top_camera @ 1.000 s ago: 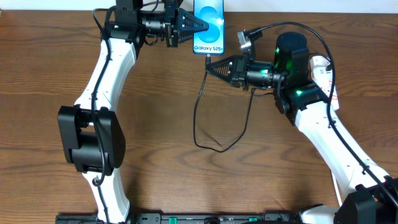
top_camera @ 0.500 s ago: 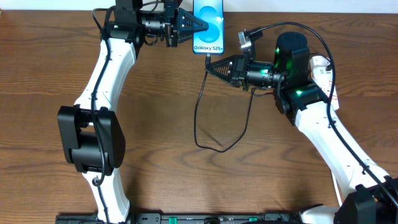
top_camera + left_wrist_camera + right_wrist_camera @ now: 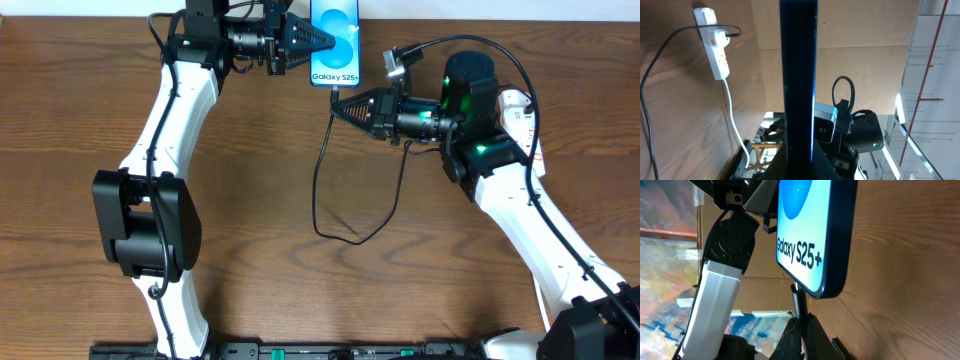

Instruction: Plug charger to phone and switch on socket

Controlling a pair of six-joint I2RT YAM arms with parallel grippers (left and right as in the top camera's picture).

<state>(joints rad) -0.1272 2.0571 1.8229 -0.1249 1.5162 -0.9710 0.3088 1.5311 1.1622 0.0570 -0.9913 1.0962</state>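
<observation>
The phone is held up in the air, well above the table, its light-blue screen lit, and my left gripper is shut on its left side. In the left wrist view the phone is a dark edge-on bar between the fingers of the left gripper. My right gripper is shut on the charger just behind its connector. The connector meets the bottom edge of the phone above the right gripper; how deep it sits cannot be told. The socket lies on the table.
The black cable loops across the middle of the table and runs back toward the right arm. The socket's white cord trails off from it. The socket is partly hidden behind the right arm in the overhead view.
</observation>
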